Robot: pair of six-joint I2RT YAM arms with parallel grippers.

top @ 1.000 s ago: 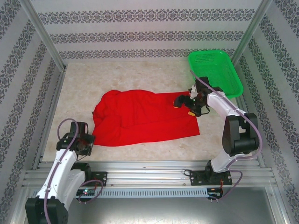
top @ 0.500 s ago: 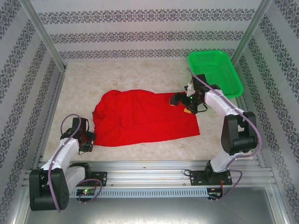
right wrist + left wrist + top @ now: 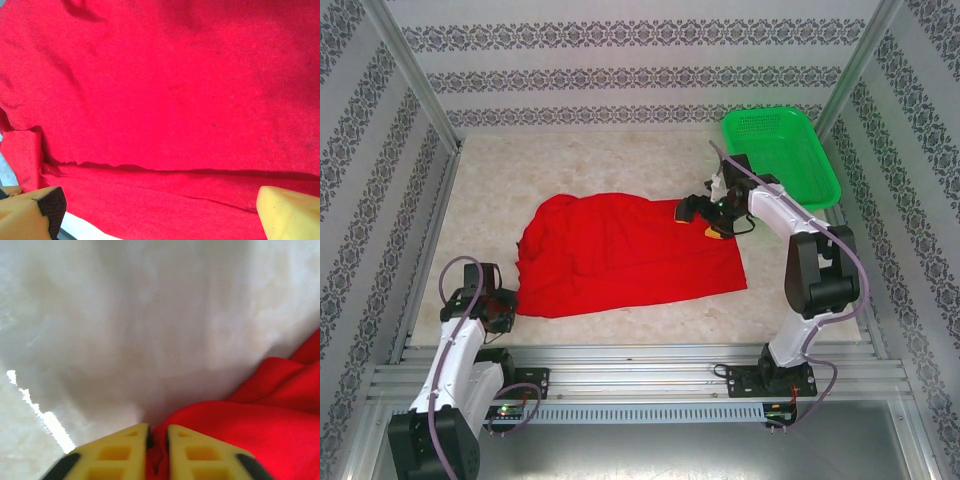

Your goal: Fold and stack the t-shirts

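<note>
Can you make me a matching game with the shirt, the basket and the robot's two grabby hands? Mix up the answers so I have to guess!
Things:
1. t-shirt
2. basket
3. left jaws
4. right jaws

Clues:
A. green, in the far right corner
B. wide open over the t-shirt's far right corner
C. pinched shut on the t-shirt's near left edge
D. red, lying rumpled in the middle

Pairs: 1-D, 2-A, 3-C, 4-B
</note>
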